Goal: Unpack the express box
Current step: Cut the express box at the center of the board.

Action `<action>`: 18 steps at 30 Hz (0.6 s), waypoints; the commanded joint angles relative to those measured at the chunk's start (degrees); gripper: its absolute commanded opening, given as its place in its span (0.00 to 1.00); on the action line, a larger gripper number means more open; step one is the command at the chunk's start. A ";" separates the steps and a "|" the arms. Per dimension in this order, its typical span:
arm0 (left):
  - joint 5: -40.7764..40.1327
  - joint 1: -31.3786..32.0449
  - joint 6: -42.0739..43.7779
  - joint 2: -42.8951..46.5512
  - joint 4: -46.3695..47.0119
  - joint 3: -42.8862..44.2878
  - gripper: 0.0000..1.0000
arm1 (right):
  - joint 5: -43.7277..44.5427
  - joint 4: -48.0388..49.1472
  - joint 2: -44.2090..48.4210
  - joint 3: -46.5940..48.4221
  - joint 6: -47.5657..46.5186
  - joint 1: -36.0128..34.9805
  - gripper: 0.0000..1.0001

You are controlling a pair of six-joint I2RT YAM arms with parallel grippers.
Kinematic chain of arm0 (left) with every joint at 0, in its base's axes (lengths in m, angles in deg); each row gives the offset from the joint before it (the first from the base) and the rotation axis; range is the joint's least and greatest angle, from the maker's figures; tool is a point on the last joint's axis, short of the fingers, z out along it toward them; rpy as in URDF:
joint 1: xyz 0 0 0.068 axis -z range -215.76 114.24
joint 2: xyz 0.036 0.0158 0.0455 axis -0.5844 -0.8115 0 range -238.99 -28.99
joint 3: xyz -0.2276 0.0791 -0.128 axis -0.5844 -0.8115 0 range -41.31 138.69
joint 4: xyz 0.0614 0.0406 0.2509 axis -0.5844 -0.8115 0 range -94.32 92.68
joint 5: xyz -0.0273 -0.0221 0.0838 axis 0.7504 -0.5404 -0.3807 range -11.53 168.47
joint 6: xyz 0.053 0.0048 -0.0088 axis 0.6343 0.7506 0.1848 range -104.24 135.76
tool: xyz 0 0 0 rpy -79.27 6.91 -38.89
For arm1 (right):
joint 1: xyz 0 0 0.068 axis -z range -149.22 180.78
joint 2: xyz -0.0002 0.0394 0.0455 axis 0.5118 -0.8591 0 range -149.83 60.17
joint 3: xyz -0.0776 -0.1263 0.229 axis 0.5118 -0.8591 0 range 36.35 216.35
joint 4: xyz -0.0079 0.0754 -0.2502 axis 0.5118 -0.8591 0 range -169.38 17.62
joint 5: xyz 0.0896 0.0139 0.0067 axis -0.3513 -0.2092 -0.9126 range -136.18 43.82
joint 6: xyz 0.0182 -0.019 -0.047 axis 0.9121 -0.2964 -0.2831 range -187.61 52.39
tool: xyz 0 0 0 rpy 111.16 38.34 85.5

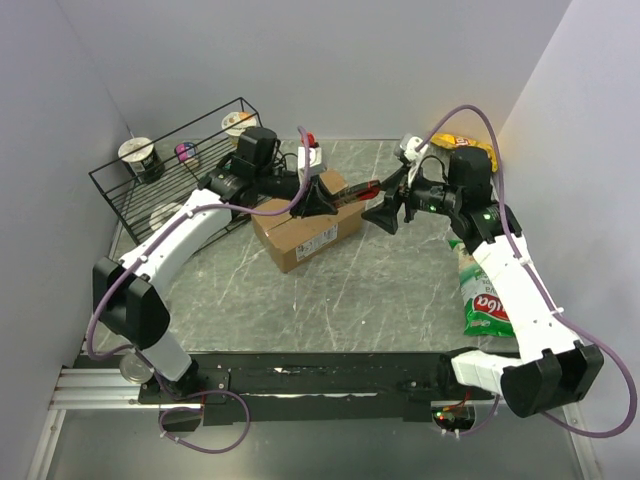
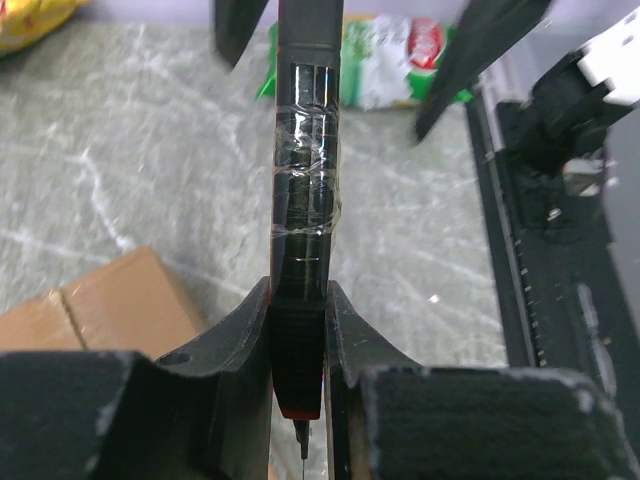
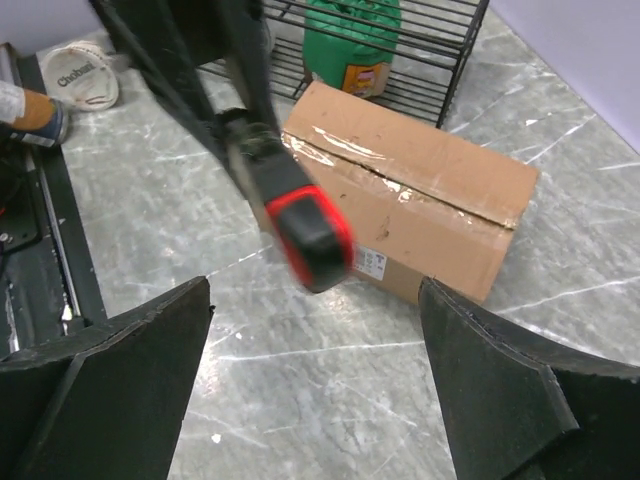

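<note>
My left jaws (image 2: 300, 300) are clamped on a black cutter (image 2: 305, 150), one pad on each flat side of it. Clear tape is wound round its middle. It has a red rim and a thin point at the end nearest my wrist. The other end is red too and reaches out toward my right gripper (image 3: 315, 300). Those jaws stand wide apart, one on either side of that red tip, touching neither it nor anything else.

Below and just behind the cutter, the box (image 1: 300, 235) sits flat near the middle of the table (image 1: 330, 300), turned at a slant to its edges. Its flaps are down, with shiny tape along the centre seam and a small label on one long side. My left gripper hangs over the box's far edge.

Beyond the box, a black wire rack (image 1: 170, 180) fills the far left corner, with cups (image 1: 138, 155) in it and a green bag (image 3: 350, 40). A yellow bag (image 1: 478, 145) lies in the far right corner. A green snack bag (image 1: 483, 300) lies along the right edge, beside my right arm.
</note>
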State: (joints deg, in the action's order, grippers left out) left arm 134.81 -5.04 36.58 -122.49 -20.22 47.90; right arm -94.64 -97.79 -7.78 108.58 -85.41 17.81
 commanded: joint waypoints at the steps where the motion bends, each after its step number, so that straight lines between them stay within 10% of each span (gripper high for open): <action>1: 5.36 0.13 -3.51 3.67 4.97 0.09 0.01 | 1.62 1.51 -2.19 3.36 1.01 -0.56 0.92; 18: 12.31 0.13 -4.56 1.30 5.76 0.17 0.01 | -11.56 8.00 -4.13 3.54 6.37 -4.69 0.79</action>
State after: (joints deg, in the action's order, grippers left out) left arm 143.20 -5.04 32.97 -120.89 -17.53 46.72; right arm -103.32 -91.74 -11.76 109.96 -80.27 13.98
